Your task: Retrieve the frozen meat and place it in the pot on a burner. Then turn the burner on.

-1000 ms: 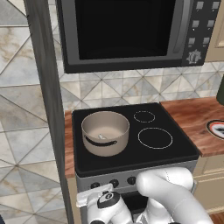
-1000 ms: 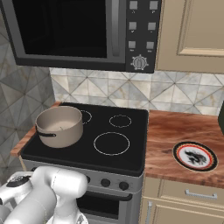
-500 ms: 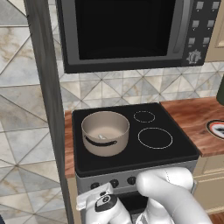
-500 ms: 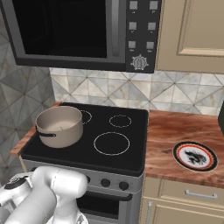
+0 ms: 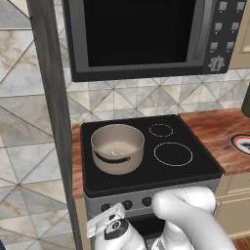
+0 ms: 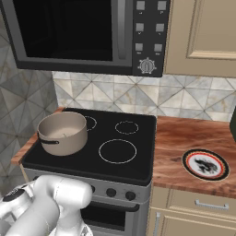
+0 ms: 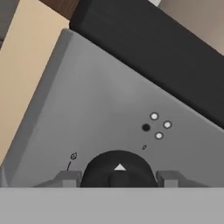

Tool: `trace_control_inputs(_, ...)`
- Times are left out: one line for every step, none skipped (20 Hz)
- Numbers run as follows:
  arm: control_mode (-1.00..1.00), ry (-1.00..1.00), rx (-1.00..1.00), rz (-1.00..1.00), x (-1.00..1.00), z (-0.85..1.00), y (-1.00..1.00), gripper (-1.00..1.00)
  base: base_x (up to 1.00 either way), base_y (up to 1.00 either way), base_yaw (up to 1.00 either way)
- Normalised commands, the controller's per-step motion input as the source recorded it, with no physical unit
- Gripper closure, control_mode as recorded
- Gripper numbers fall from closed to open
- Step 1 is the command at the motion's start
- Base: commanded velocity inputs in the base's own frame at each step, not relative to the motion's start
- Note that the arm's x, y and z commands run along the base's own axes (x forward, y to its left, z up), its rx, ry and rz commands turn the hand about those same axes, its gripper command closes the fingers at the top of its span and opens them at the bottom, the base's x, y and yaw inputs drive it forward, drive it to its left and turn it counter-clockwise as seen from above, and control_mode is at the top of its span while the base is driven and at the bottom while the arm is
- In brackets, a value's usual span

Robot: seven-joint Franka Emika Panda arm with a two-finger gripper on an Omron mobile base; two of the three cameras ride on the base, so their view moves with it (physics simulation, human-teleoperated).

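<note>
The beige pot (image 5: 117,146) (image 6: 62,131) stands on the front-left zone of the black glass stove top (image 5: 146,168); the burner beneath it is covered. A small pale lump, the frozen meat (image 5: 113,152), lies inside on the cream bottom. My gripper (image 7: 118,177) is low at the stove's grey front panel (image 7: 100,109). It is open, one fingertip (image 7: 68,177) on each side of a black knob (image 7: 119,168) with a white triangle mark. In the left base view my wrist (image 5: 114,227) sits just below the knob row (image 5: 128,204).
A large thin white ring (image 5: 173,154) and a small one (image 5: 161,130) mark the stove's right side. A microwave (image 5: 141,34) hangs above. The wooden counter (image 6: 184,138) to the right carries a patterned plate (image 6: 205,164). A dark post (image 5: 53,112) borders the left.
My wrist has dropped slightly lower in front of the stove's knob panel. The pot and the meat have not moved.
</note>
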Motion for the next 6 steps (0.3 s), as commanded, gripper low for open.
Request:
trace_control_inputs(-1.00, 0.00, -0.24, 0.11, 0.00, 0.00, 0.00, 1.00, 0.00, 0.00, 0.00)
trace_control_inputs(-1.00, 0.00, -0.23, 0.10, 0.00, 0.00, 0.00, 1.00, 0.00, 0.00, 0.00)
trace_control_inputs(-1.00, 0.00, -0.23, 0.10, 0.00, 0.00, 0.00, 1.00, 0.00, 0.00, 0.00)
trace_control_inputs(-1.00, 0.01, -0.23, 0.10, 0.00, -0.01, 0.00, 1.00, 0.00, 0.00, 0.00)
trace_control_inputs(-1.00, 0.00, -0.23, 0.10, 0.00, -0.01, 0.00, 1.00, 0.00, 0.00, 0.00)
trace_control_inputs(-1.00, 0.01, -0.22, 0.10, 0.00, -0.02, 0.00, 1.00, 0.00, 0.00, 0.00)
